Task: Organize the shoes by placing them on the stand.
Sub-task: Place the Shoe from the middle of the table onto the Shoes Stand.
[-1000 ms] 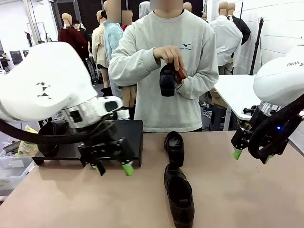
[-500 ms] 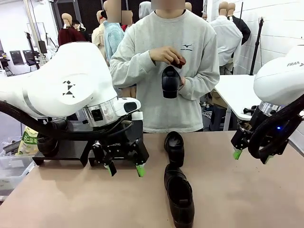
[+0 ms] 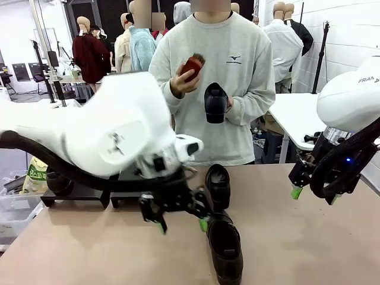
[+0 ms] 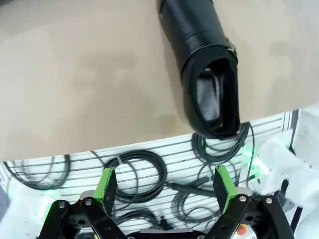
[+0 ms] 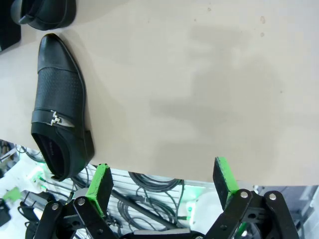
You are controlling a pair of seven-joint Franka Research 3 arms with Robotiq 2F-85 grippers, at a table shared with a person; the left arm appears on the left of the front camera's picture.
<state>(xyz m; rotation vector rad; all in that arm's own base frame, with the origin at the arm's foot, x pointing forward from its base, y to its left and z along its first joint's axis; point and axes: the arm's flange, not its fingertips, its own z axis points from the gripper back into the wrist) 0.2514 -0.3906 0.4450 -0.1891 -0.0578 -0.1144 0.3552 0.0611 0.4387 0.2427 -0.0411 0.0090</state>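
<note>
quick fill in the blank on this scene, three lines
1. The left gripper hovers beside the near shoe with its jaws ___.
2. The person holds a second shoe and a ___ brush.
3. The right gripper is open and holds ___.
Missing words: open; red; nothing.

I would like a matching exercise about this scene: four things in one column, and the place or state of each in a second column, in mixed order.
Column A
1. left gripper
2. right gripper
3. red brush
4. stand

Column B
a. in a person's raised hand
b. black, at the left of the table
c. jaws open, close beside the nearest shoe
d. jaws open, over the table's right side

Pairs: 1-c, 2-d, 3-a, 4-b
</note>
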